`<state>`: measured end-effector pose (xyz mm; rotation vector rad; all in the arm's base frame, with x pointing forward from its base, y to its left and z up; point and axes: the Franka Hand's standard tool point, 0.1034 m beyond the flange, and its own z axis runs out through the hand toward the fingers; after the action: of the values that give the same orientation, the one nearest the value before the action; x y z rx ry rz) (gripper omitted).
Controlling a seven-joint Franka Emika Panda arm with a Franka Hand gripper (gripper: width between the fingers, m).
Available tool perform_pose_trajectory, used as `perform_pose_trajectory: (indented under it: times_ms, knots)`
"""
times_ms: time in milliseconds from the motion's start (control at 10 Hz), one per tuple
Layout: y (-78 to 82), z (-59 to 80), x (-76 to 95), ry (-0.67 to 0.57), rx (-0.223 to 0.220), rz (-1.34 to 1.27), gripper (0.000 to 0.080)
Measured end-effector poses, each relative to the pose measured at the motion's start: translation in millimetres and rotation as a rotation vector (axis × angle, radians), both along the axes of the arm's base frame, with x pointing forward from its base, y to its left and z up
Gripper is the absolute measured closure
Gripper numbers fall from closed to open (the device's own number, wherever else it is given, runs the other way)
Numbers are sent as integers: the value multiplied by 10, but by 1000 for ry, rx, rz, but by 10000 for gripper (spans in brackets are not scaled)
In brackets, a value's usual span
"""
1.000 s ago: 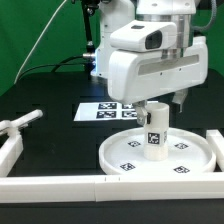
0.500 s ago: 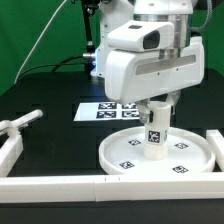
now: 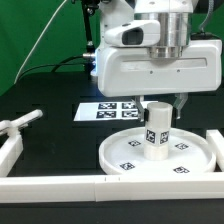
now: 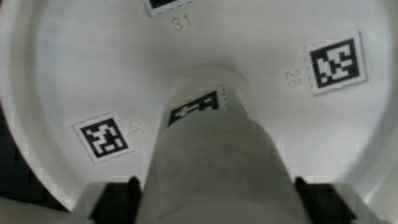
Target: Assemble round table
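The disc (image 3: 108, 152) lies flat on the black table (image 3: 50, 95), near the front and toward the exterior view's right, rim up and tags facing up. The leg (image 3: 156, 132) stands upright at about the centre of the disc, its base on the disc floor and two tags facing the camera. The gripper (image 4: 217, 193) comes down from above. In the wrist view the dark fingers (image 4: 121, 197) sit against either side of the leg with no gap showing, so the jaws are closed on the leg at its width. In the exterior view the fingertips show below the wrist housing. A white border bar (image 3: 50, 186) runs just in front of the disc rim, and a second bar (image 3: 214, 140) stands close beside the rim on the exterior view's right; clearance on both sides is small. The marker board (image 3: 103, 110) lies just behind the disc, on its far side. A third bar (image 3: 12, 140) sits well apart at the exterior view's left, with bare table between it and the disc; this is the widest open area. Compared with one second ago, the wrist housing has turned from an angled pose to face the camera squarely and now reaches the right edge of the picture. The leg remains on the disc, displaced only slightly toward the exterior view's right, and the disc has not moved.
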<state>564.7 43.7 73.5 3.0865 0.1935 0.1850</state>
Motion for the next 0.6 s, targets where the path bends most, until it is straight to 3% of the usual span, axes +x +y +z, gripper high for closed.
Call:
perform_pose_trajectory:
  times_ms: [400,600]
  knots:
    - [-46,-9,3,-19,96,-491,393]
    - [-56,-9,-4,-24,123,-714,393]
